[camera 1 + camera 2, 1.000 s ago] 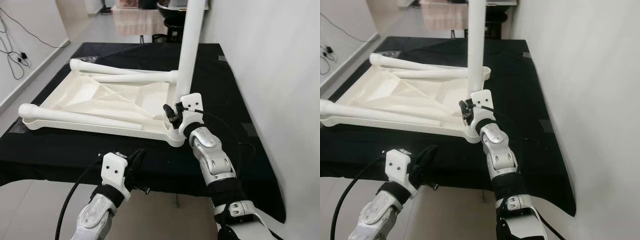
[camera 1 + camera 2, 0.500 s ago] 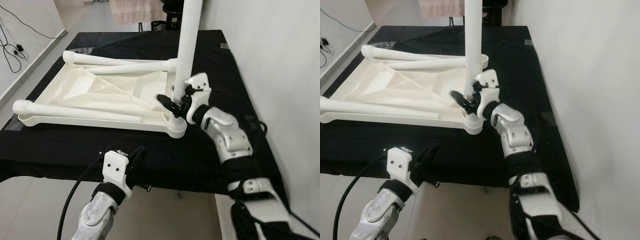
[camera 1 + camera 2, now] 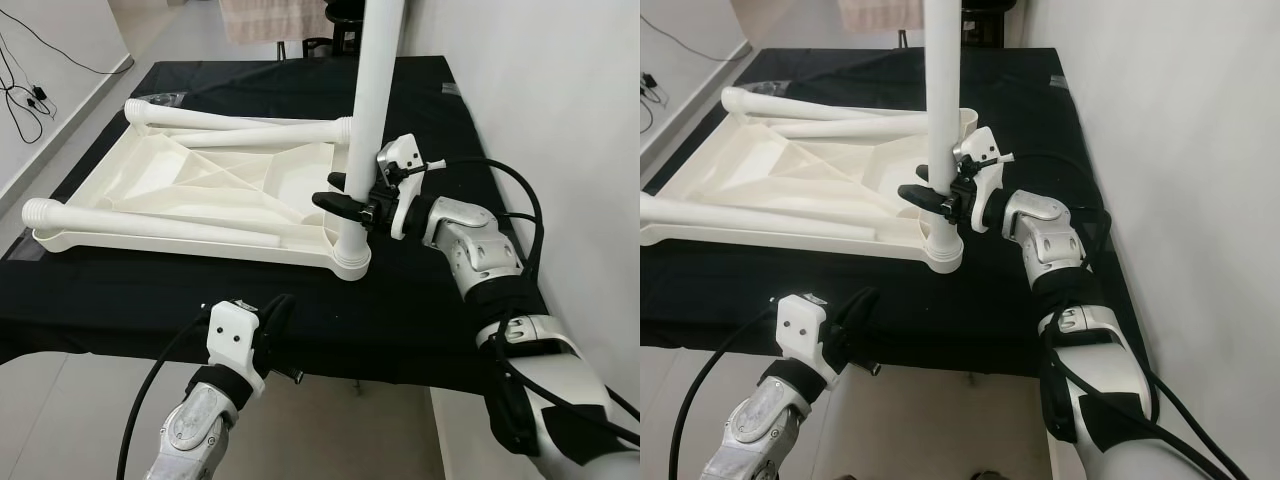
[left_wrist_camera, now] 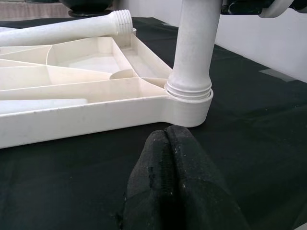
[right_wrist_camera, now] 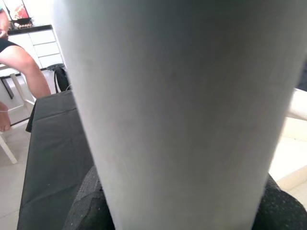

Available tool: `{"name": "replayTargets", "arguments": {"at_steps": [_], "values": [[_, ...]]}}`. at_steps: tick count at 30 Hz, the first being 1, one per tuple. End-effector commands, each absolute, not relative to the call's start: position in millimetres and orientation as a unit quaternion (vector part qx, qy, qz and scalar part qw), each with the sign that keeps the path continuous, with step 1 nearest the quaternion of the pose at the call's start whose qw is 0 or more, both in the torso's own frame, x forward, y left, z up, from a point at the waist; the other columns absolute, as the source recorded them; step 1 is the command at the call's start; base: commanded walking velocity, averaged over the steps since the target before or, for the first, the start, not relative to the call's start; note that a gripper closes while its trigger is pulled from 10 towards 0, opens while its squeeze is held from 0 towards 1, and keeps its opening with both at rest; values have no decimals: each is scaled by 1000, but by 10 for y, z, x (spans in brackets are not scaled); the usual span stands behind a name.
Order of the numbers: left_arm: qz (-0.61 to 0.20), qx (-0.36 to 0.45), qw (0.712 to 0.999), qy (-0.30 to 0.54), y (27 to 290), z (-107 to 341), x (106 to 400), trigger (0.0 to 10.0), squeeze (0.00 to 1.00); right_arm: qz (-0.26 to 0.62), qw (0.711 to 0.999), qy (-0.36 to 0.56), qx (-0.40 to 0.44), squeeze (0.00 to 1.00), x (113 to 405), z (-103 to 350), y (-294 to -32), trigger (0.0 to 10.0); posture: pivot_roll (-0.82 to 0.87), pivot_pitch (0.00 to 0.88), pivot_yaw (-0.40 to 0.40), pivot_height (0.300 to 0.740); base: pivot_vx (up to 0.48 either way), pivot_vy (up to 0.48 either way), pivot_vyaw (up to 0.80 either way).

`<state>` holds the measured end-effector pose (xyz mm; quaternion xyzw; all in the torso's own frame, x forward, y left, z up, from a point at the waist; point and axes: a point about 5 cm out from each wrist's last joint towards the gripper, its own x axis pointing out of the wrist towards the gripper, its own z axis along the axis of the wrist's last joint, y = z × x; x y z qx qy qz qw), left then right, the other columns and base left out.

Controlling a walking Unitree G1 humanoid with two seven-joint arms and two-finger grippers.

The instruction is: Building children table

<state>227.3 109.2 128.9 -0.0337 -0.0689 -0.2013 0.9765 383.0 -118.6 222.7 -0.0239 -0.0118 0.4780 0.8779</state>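
Note:
A white plastic table top (image 3: 200, 180) lies upside down on the black-covered table (image 3: 430, 300). One white leg (image 3: 375, 90) stands upright in its near right corner socket (image 3: 352, 262). My right gripper (image 3: 355, 205) reaches in from the right and is shut on this leg just above the socket; the leg (image 5: 182, 96) sits between its fingers (image 5: 81, 206). Three loose legs lie across the top: one along the front (image 3: 150, 225), two at the back (image 3: 230, 122). My left gripper (image 3: 275, 315) hovers shut at the table's front edge, pointing at the socket (image 4: 189, 108).
A white wall (image 3: 560, 120) runs close along the table's right side. Cables (image 3: 25, 95) hang down the wall at the left. A chair base (image 3: 320, 45) and hanging cloth stand behind the table. A seated person's leg (image 5: 24, 62) is in the right wrist view.
My right arm has swung out to the right, and its gripper now holds the upright leg from the side instead of from the front. The left gripper has stayed put.

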Motion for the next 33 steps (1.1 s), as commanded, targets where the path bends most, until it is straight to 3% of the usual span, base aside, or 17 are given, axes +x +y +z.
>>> {"name": "replayTargets", "arguments": {"at_steps": [1, 6, 9, 13, 14, 15, 17, 23, 24, 27, 28, 33], "values": [[-198, -32, 978, -60, 1103, 1250, 2256, 10000, 0, 481, 877, 4, 1, 0, 3806, 2113, -1147, 0, 131, 124, -4, 740, 0, 0, 0], [-198, -33, 978, -61, 1100, 1249, 2255, 10000, 0, 463, 886, 2, 11, 0, 3811, 2088, -1201, 0, 130, 125, -5, 740, 0, 0, 0], [-198, -34, 978, -62, 1107, 1259, 2251, 10000, 0, 358, 933, 34, -23, 0, 3785, 1830, -1298, 0, 117, 136, -6, 740, 0, 0, 0], [-198, -35, 978, -62, 1112, 1262, 2249, 10000, 0, 303, 952, 44, -15, 0, 3749, 1706, -1299, 0, 113, 139, -6, 740, 0, 0, 0], [-198, -35, 978, -62, 1117, 1263, 2251, 10000, 0, 242, 969, 55, 10, 0, 3611, 1485, -1137, 0, 108, 141, 3, 740, 0, 0, 0], [-198, -35, 978, -62, 1117, 1263, 2251, 10000, 0, 242, 969, 55, 10, 0, 3611, 1485, -1137, 0, 108, 141, 3, 740, 0, 0, 0], [-199, -35, 977, -61, 1126, 1259, 2258, 10000, 0, 175, 980, 83, 46, 0, 3393, 1231, -894, 0, 107, 135, 9, 740, 0, 0, 0], [-200, -35, 977, -60, 1121, 1249, 2266, 10000, 0, 181, 980, 76, 37, 0, 3417, 1255, -760, 0, 113, 124, -3, 740, 0, 0, 0], [-197, -34, 978, -61, 1118, 1247, 2270, 10000, 0, 174, 982, 63, 36, 0, 3544, 1357, -805, 10000, 118, 120, -7, 740, 0, 0, 0], [-195, -33, 978, -62, 1118, 1248, 2271, 10000, 0, 162, 985, 54, 37, 0, 3580, 1425, -838, 10000, 118, 120, -7, 740, 0, 0, 0], [-195, -33, 978, -62, 1113, 1245, 2272, 10000, 0, 188, 981, 33, 34, 1000, 3621, 1530, -858, 10000, 118, 116, -10, 740, 0, 0, 0], [-197, -35, 978, -62, 1105, 1239, 2277, 10000, 0, 233, 972, 2, 40, 1000, 3700, 1738, -909, 10000, 115, 109, -13, 740, 0, 0, 0]]}}
